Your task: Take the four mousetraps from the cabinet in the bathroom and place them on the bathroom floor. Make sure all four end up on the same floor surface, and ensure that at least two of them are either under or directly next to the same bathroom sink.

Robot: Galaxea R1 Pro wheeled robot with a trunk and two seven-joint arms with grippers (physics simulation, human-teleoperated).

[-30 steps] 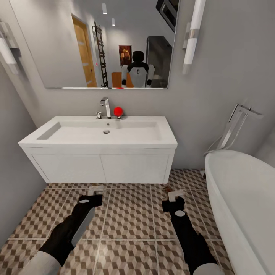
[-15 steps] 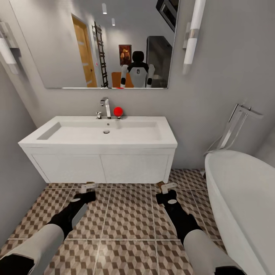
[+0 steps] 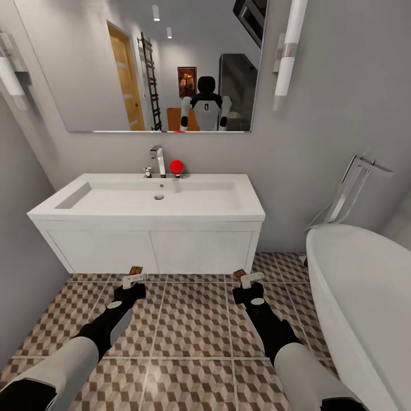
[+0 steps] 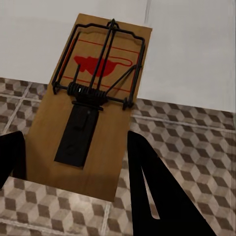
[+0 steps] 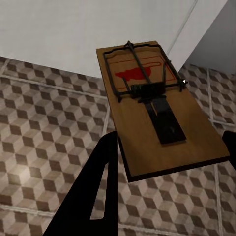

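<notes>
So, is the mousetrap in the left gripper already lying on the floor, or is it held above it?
Held above. In the left wrist view the mousetrap sits between the left gripper fingers, tiles visible beneath its edge.

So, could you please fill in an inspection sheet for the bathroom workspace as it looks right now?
Surface: bathroom floor, cube-patterned tiles with pale grout.
Job's things: one mousetrap in the left pincer, another mousetrap in the right pincer; both held just in front of the vanity under the bathroom sink, above the tiles.
Clutter: red ball beside the faucet.
Grippers: left pincer shut on its trap; right pincer shut on its trap.
Cables: nothing seen.
Surroundings: mirror above the sink, bathtub on the right.
</notes>
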